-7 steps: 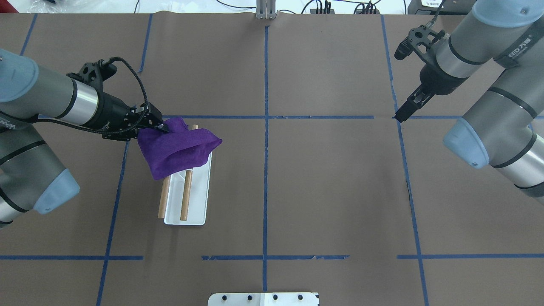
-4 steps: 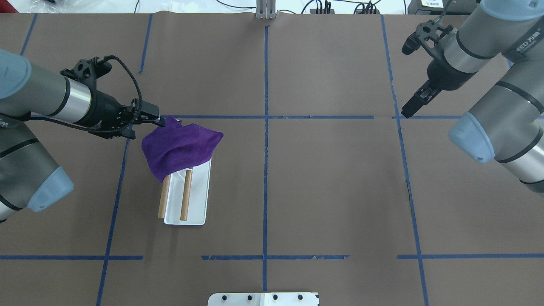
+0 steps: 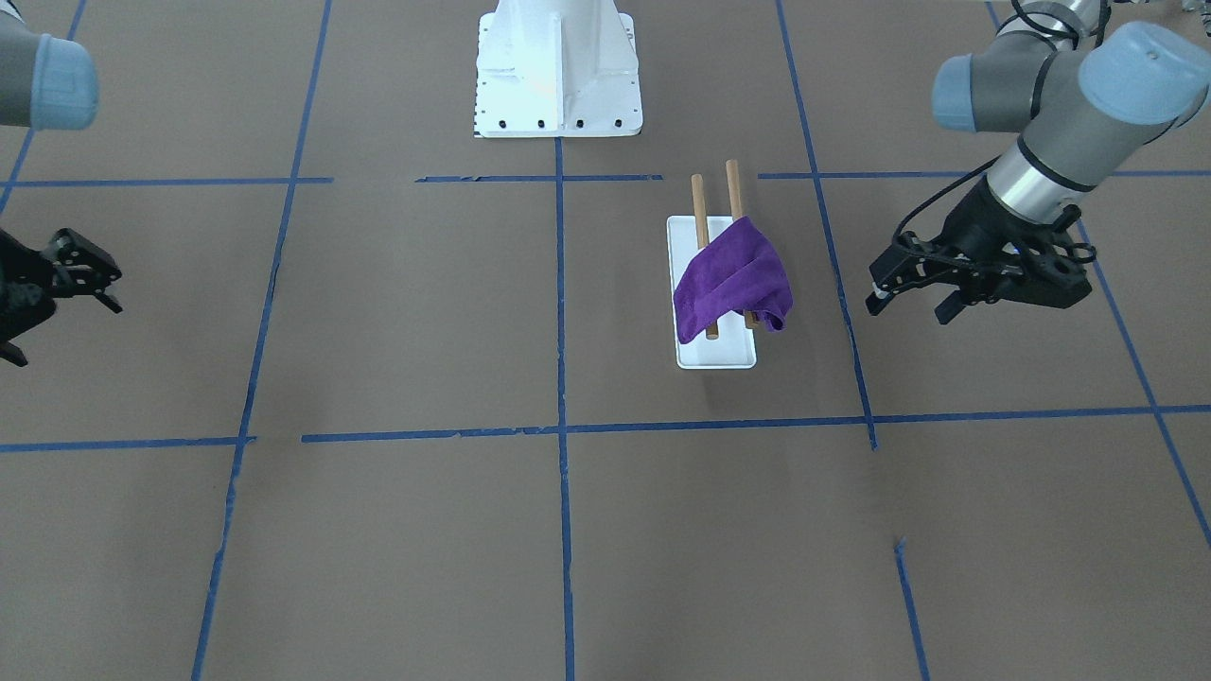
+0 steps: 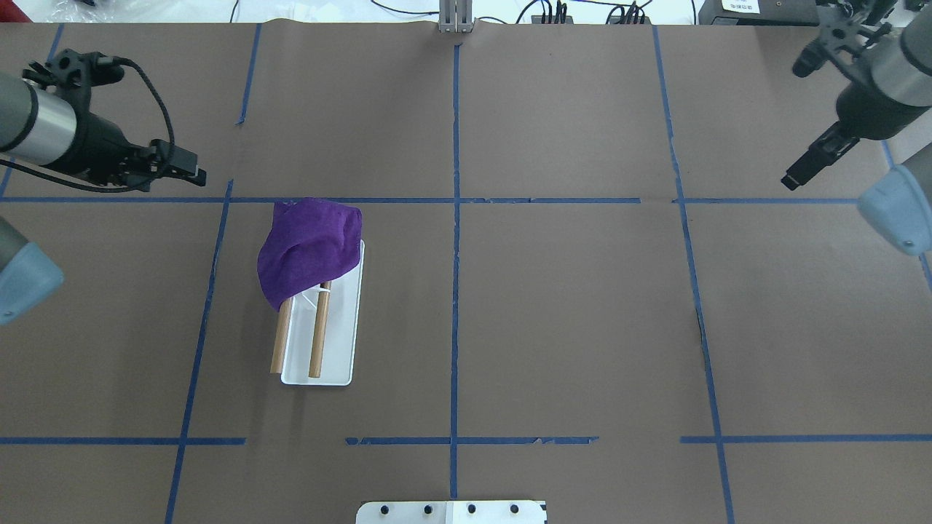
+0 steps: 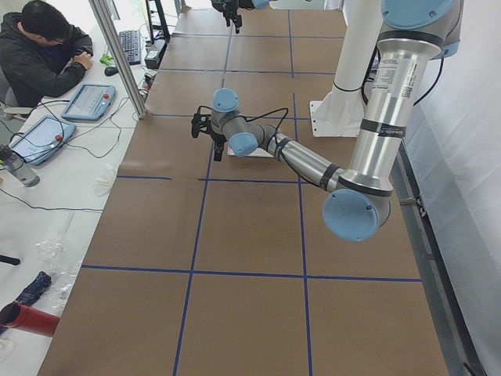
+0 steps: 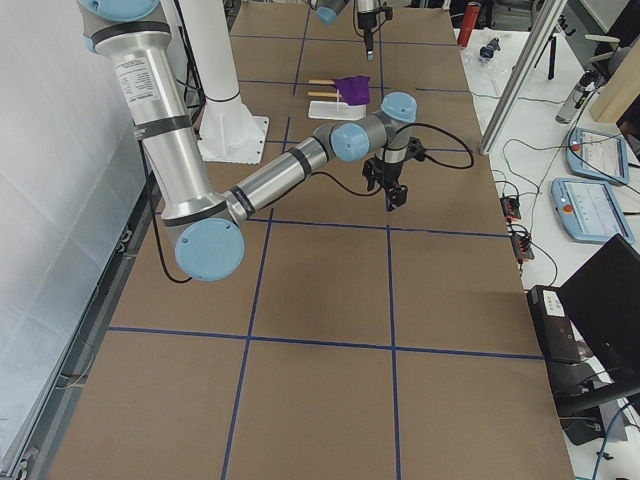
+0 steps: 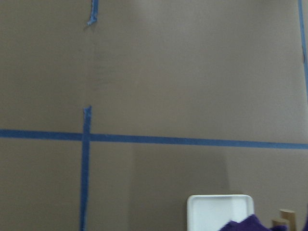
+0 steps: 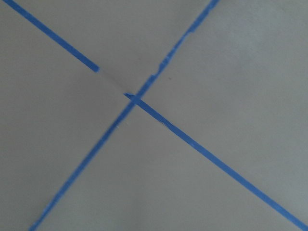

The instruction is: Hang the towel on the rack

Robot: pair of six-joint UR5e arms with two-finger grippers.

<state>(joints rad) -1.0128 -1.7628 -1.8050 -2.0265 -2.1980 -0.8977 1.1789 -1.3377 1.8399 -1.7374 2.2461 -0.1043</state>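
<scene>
The purple towel hangs over the far end of the rack's two brown rods; it also shows in the front view. The rack's white base lies flat on the table. My left gripper is open and empty. It is well clear of the towel, to its far left, and shows on the right in the front view. My right gripper is open and empty, far off at the table's right side. The left wrist view catches only the base's end, the rods' tips and a towel corner.
Brown paper with blue tape lines covers the table. The white robot pedestal stands at the near edge. An operator sits with tablets beyond the far edge. Cables and a red cylinder lie off the table's end.
My left gripper has let go of the towel and drawn back to the far left. The towel has settled over the rods. My right arm has pulled further right.
</scene>
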